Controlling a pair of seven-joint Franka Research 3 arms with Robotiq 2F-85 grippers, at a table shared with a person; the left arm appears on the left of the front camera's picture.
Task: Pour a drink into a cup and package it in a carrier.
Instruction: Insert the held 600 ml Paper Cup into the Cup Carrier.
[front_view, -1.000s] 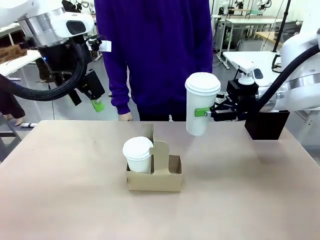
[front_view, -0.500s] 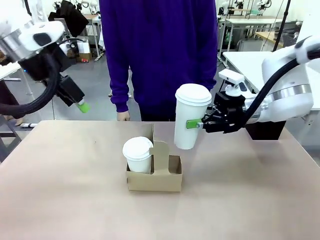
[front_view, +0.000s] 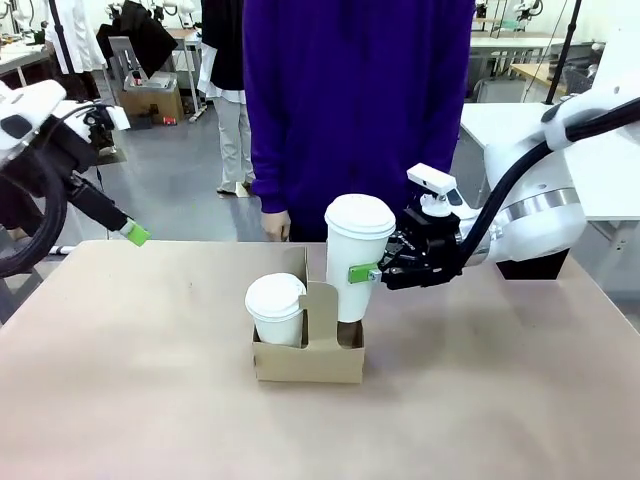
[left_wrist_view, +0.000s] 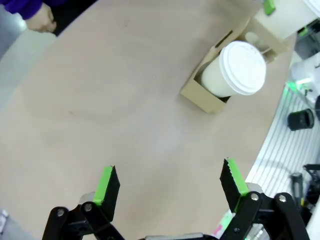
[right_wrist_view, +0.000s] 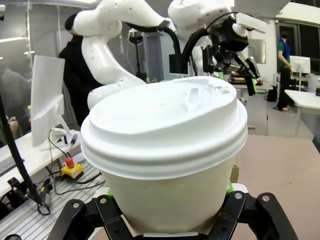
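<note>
My right gripper (front_view: 366, 272) is shut on a tall white cup (front_view: 357, 252) with a domed lid. The cup hangs upright, its base just over the right slot of the brown cardboard carrier (front_view: 308, 362), behind the handle tab. In the right wrist view the same cup (right_wrist_view: 165, 150) stands between my fingers (right_wrist_view: 235, 212). A second lidded cup (front_view: 275, 306) sits in the carrier's left slot. My left gripper (front_view: 131, 233) hovers open above the table's far left edge; its wrist view shows its gripper (left_wrist_view: 170, 182) empty, with the carrier (left_wrist_view: 200, 95) and the seated cup (left_wrist_view: 243, 67) ahead. The drink itself is hidden.
A person in a purple top stands at the far side, one hand (front_view: 275, 222) hanging by the table edge behind the carrier. A black box (front_view: 533, 268) sits behind my right arm. Bare tabletop (front_view: 150, 380) lies in front of the carrier and on both sides of it.
My right gripper has carried the lidded cup left and down, from beside the carrier to over its right slot. The left arm has pulled back left and lower. The person has shifted right.
</note>
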